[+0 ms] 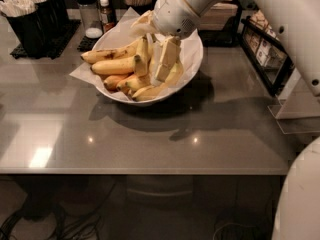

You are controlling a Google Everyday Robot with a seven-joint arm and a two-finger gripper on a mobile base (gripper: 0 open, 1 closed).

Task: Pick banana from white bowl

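The white bowl (192,64) stands at the back middle of the grey table, lined with crinkled white paper and holding several bananas. A plump, clean yellow banana (114,65) lies on the left side of the bowl, below a longer banana with dark marks (107,54). Another banana (142,56) stands nearly upright in the middle. My gripper (162,61) hangs from the white arm and reaches down into the middle-right of the bowl, right of the upright banana, among the bananas. It hides the bananas under it.
A black holder with white utensils (30,19) stands at the back left, and shakers and bottles (95,14) behind the bowl. A black wire rack (265,59) stands at the right. The table's front edge (150,171) runs across the lower middle.
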